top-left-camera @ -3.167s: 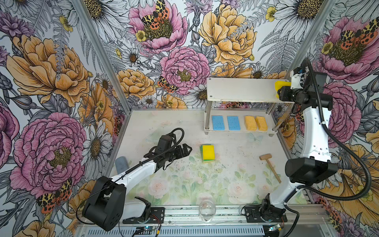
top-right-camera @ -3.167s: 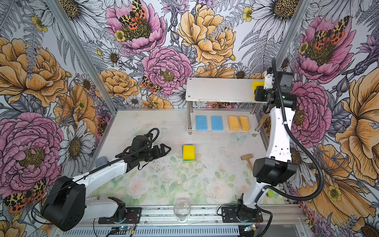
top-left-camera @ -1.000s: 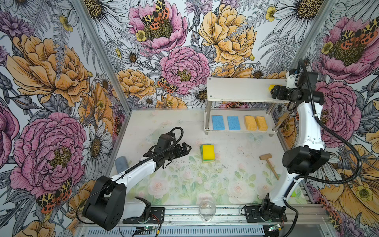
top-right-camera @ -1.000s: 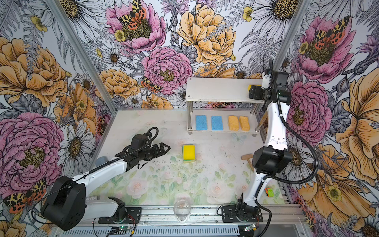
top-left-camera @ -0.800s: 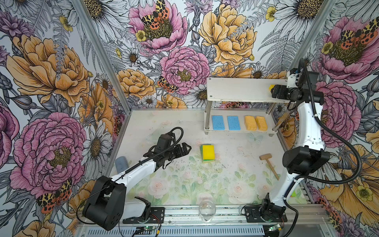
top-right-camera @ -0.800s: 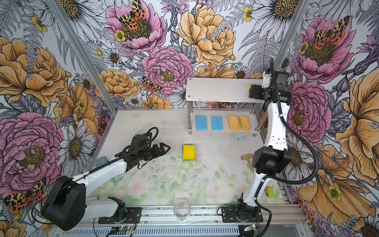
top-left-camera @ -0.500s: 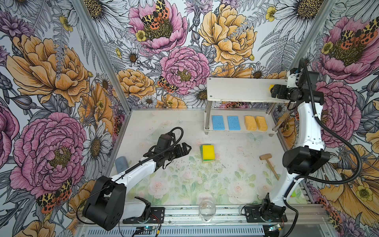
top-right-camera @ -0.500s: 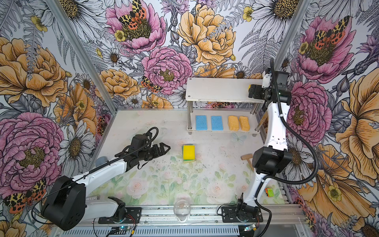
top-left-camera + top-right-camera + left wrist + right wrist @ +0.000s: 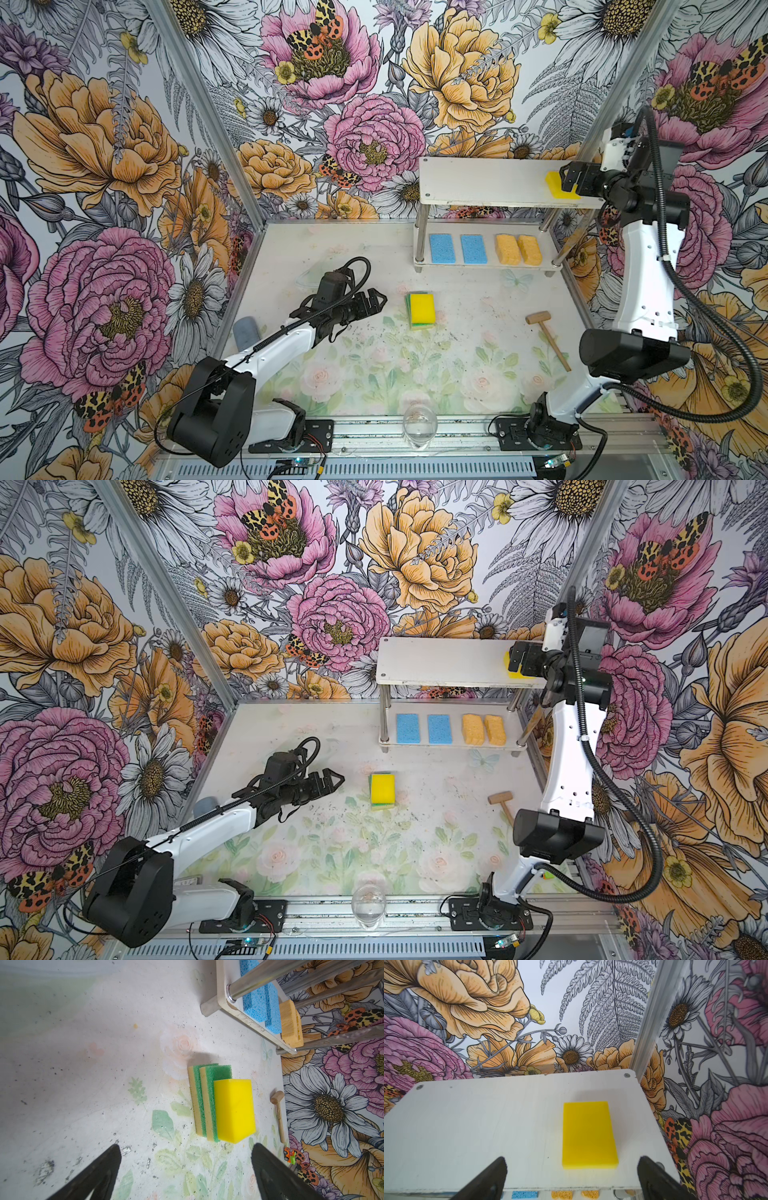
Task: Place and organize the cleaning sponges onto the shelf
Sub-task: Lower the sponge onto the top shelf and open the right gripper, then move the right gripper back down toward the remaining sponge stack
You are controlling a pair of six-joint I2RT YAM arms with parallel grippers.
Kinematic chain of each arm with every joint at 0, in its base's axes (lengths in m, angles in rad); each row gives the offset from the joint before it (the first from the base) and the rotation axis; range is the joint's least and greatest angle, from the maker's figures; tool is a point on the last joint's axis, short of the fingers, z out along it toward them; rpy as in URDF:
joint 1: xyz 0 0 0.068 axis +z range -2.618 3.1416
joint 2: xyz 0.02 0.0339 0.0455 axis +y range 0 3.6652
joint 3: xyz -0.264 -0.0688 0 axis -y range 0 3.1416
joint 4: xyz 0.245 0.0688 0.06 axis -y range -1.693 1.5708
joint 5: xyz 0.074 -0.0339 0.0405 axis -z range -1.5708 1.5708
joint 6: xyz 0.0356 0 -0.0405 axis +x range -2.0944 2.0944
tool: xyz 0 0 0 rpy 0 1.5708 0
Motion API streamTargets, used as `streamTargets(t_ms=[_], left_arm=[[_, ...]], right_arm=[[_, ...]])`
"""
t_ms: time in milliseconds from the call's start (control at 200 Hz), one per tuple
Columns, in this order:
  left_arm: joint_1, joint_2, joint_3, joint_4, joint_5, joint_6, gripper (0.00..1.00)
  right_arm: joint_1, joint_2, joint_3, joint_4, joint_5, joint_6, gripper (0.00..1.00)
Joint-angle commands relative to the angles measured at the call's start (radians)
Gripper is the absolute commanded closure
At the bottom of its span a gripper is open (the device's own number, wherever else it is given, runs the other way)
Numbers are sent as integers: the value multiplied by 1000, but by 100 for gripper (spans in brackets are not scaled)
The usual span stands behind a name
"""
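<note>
Your right pincer point(image 9: 572, 1162) stands with its fingers wide apart and grips nothing. A thick bright yellow sponge point(image 9: 588, 1134) lies flat and free just ahead of it on the top board of the shelf point(image 9: 478, 187), at that board's right end, in the upper right of both top views. On the lower board two blue sponges point(image 9: 441, 248) lie side by side, and to their right two orange-yellow sponges point(image 9: 508, 249) touch each other.

Your left pincer point(image 9: 186, 1147) is also spread and empty, low over the bench point(image 9: 374, 374) left of centre. It points at a stack at mid-frame: the second bright yellow sponge point(image 9: 233, 1109) on top of two green-topped sponges point(image 9: 208, 1093). The left wrist view shows both lower sponges plainly; from above the yellow block covers most of them.

Only the top views show a clear glass point(image 9: 419, 426) at the bottom edge and a grey-blue cylinder point(image 9: 246, 328) at the bench's left edge. A wooden mallet point(image 9: 544, 336) lies on the bench at the right.
</note>
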Motion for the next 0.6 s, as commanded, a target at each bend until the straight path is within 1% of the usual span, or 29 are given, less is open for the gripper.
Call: streamTargets(t_ms=[0, 190, 315, 500, 595], left_arm=[[13, -27, 7, 4, -5, 8, 1], [18, -14, 11, 12, 5, 6, 1], [15, 5, 24, 17, 14, 6, 1], [13, 28, 42, 19, 25, 10, 1], [12, 35, 49, 19, 28, 12, 1]], right_arm=[[27, -110, -99, 12, -24, 30, 0], [109, -313, -382, 23, 16, 42, 0], [154, -428, -558, 41, 6, 62, 0], [223, -535, -760, 41, 1, 93, 0], [286, -573, -843, 43, 34, 118, 0]])
